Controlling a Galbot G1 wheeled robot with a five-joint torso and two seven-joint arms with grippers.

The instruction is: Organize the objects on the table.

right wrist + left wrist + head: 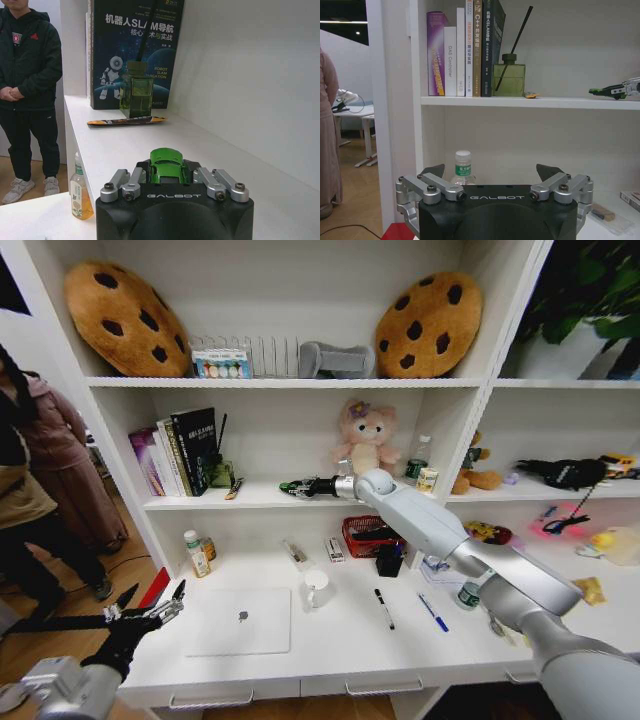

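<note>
Gripping the green toy car (169, 167), the right hand (170, 172) hides its rear.

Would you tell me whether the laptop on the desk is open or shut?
Shut. The silver laptop lies flat on the white desk with its lid down; the head view shows the lid with its logo, not the keys.

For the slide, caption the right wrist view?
Right pincer shut on tiny green toy car above white shelf board.
</note>
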